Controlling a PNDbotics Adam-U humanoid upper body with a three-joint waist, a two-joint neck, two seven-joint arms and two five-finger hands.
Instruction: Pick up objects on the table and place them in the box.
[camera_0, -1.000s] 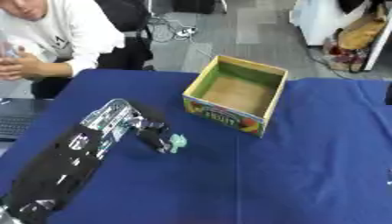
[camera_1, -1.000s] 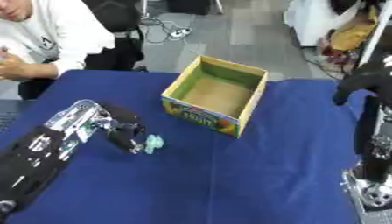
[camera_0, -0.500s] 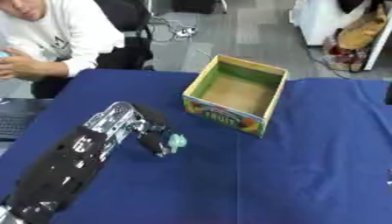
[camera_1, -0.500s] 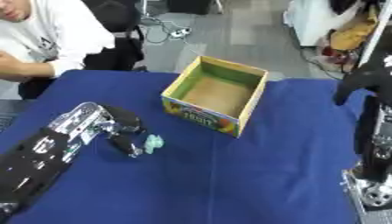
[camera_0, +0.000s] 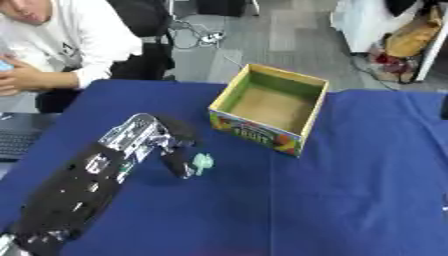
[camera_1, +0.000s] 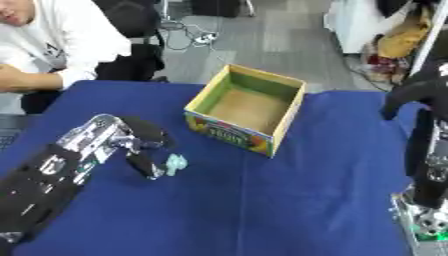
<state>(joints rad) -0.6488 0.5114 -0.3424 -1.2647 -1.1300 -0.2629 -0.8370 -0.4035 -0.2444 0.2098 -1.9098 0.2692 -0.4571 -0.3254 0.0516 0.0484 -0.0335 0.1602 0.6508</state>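
Observation:
A small pale green object (camera_0: 203, 161) sits at the tips of my left hand (camera_0: 163, 142), just left of the table's middle. The hand's dark fingers (camera_0: 181, 168) curl down beside it and stand wide open. My left arm runs in from the lower left corner. The open cardboard box (camera_0: 261, 131), green inside with a colourful printed front, stands up and to the right of the hand, and nothing shows inside it. My right arm stands upright at the right edge, its dark hand (camera_1: 413, 94) held high, well away from the box.
A blue cloth covers the table (camera_0: 350, 200). A laptop (camera_0: 12, 142) lies at the left edge. A person in a white top sits beyond the far left corner, touching nothing on the table. Grey floor with cables lies behind the box.
My left hand has shifted only slightly towards the right; the green object has stayed where it was. The right arm has stayed where it was.

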